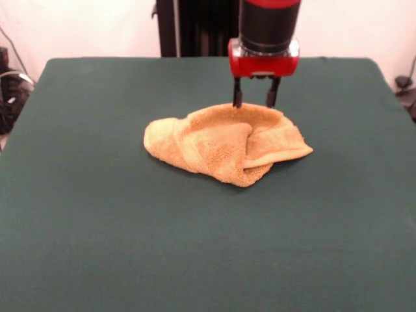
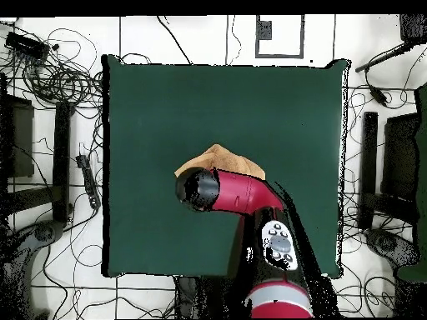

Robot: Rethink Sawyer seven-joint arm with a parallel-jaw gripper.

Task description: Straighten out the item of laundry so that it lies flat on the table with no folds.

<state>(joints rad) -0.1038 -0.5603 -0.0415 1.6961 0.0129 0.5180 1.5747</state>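
since the towel [image 1: 224,143] is soft terry cloth, i'd guess it is light and limp, apt to drag and bunch against the green cover rather than slide, and likely to sag from wherever it is lifted. going from the left of the front view, the table [image 1: 78,214] is bare green cloth out to its left edge, then comes the towel's rounded, rolled-looking left end, then the thick middle where one layer is folded over another, then a flap with a hemmed edge sticking out toward the table's right edge. it sits about midway between the left and right edges, a little nearer the far edge than the near one. a hemmed corner or that right-hand flap looks to me the best place to take hold, since a single layer there could be drawn outward. the gripper [image 1: 255,101] hangs over the towel's far rim, its two dark fingers [image 1: 238,96] spread apart with the tips at the cloth, pinching nothing that i can see. nothing else lies on the table to get in the way; from overhead the arm [image 2: 238,193] hides most of the towel, and cables [image 2: 58,79] lie on the floor beyond the table's edges.
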